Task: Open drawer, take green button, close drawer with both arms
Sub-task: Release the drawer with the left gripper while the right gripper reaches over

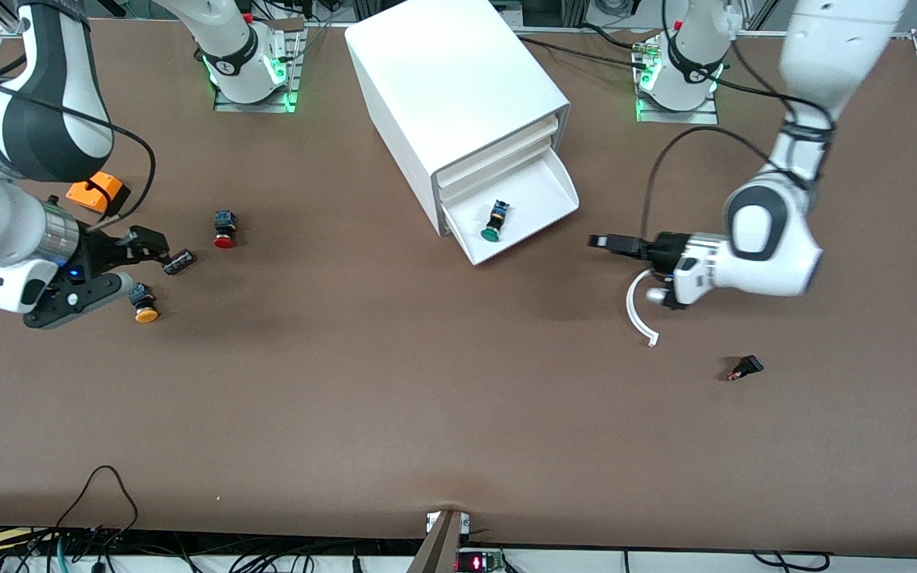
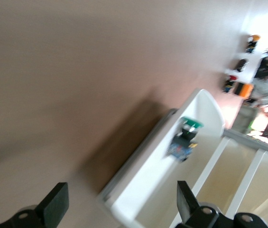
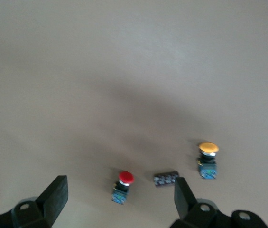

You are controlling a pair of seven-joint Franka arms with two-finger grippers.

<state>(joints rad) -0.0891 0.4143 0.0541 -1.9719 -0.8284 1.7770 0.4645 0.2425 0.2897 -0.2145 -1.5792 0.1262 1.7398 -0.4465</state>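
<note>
The white cabinet (image 1: 458,87) stands at the middle of the table. Its lowest drawer (image 1: 542,195) is pulled out. The green-capped button (image 1: 494,222) lies on its side in that drawer. My left gripper (image 1: 606,242) is open and empty over the table, a short way off the drawer's front toward the left arm's end. The left wrist view shows the drawer's wall (image 2: 148,175) and the button (image 2: 186,137) past the left gripper (image 2: 122,209). My right gripper (image 1: 140,267) is open and empty over the table at the right arm's end.
A red-capped button (image 1: 224,231), a yellow-orange-capped one (image 1: 143,306) and a small black part (image 1: 178,261) lie by the right gripper. These show as red (image 3: 123,186), orange (image 3: 207,161) and black part (image 3: 166,178). Another small black piece (image 1: 745,368) lies toward the left arm's end.
</note>
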